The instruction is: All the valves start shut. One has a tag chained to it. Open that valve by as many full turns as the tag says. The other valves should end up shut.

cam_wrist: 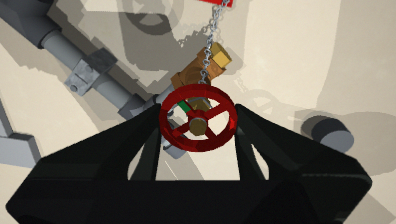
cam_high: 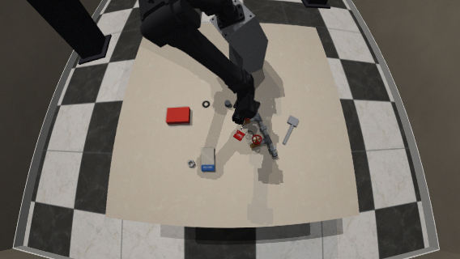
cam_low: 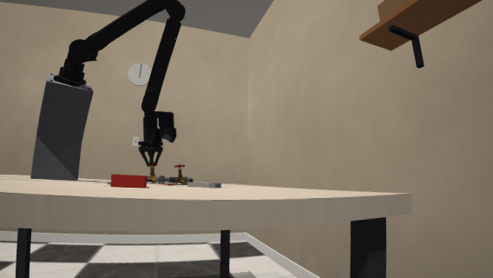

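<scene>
A grey pipe (cam_high: 265,135) lies on the table with two brass valves that carry red handwheels. My gripper (cam_wrist: 198,112) is shut on the red handwheel (cam_wrist: 198,122) of the valve nearer the arm's base. A chain (cam_wrist: 212,37) runs from this valve's brass body to a red tag (cam_high: 239,135); only the tag's edge shows at the top of the wrist view and its number is hidden. The second valve's handwheel (cam_high: 257,140) stands free further along the pipe. In the exterior view my gripper (cam_low: 150,162) stands straight down over the near valve, with the other valve (cam_low: 180,173) to its right.
A red block (cam_high: 178,115), a black ring (cam_high: 206,104), a small grey cylinder (cam_high: 227,104), a grey and blue box (cam_high: 208,159), a nut (cam_high: 191,163) and a grey hammer-like tool (cam_high: 290,129) lie on the table around the pipe.
</scene>
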Robot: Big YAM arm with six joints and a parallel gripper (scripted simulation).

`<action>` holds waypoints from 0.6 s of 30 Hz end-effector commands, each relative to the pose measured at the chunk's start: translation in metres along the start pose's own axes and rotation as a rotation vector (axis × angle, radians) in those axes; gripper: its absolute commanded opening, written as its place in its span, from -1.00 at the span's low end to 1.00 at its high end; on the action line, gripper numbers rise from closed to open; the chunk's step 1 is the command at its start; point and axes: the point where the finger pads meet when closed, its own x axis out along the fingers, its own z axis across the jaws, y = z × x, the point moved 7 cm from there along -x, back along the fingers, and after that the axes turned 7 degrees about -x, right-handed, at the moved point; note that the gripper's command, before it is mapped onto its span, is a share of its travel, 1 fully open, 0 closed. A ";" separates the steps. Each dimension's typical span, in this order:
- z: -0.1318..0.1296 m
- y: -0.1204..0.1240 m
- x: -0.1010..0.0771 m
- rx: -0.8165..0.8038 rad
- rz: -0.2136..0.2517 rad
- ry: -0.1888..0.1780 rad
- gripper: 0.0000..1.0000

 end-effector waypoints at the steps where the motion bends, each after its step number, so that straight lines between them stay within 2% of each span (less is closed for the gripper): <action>1: 0.002 -0.002 0.000 -0.352 -0.013 -0.004 -1.00; 13: 0.002 -0.002 0.000 -0.925 -0.011 0.002 -1.00; 15: 0.002 -0.002 0.000 -0.925 -0.011 0.002 -1.00; 16: 0.001 -0.002 0.000 -1.045 -0.011 0.002 -1.00; 18: 0.001 -0.001 0.000 -1.138 -0.011 0.003 -1.00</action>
